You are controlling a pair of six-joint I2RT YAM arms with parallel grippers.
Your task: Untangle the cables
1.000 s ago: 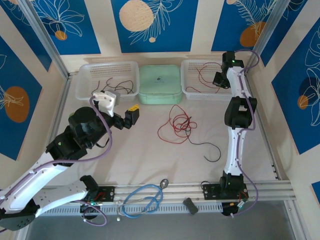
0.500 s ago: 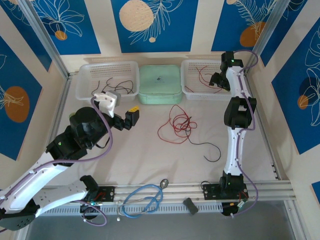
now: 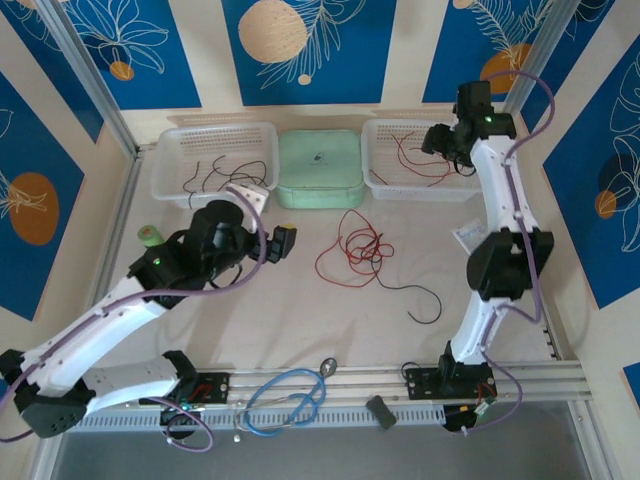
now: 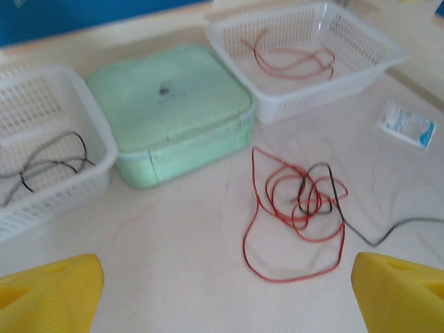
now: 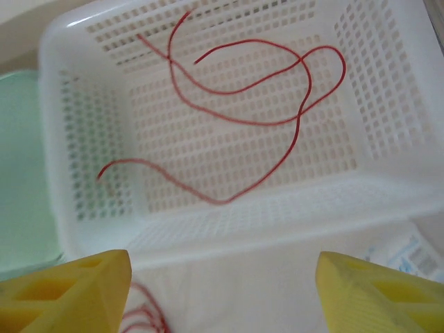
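**Cable sorting: approach to the central tangle**

Red and black cables (image 4: 298, 208) lie knotted on the bench (image 4: 173, 243), in front of the green box (image 4: 166, 104). Red wires (image 5: 263, 118) lie loose in the right basket (image 5: 243, 222), black wires (image 4: 48, 163) in the left basket (image 4: 35, 104). The right claw (image 5: 222, 291) hangs over its basket, fingers apart and empty. The left claw (image 4: 222, 298), also apart and empty, faces the tangle. Probable next move: pinch one outer strand and draw it clear without dragging the knot.

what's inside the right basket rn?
Loose red wires lie on the right basket floor; no black ones are visible. In the top view the right arm covers its right edge, so that strip is hidden there.
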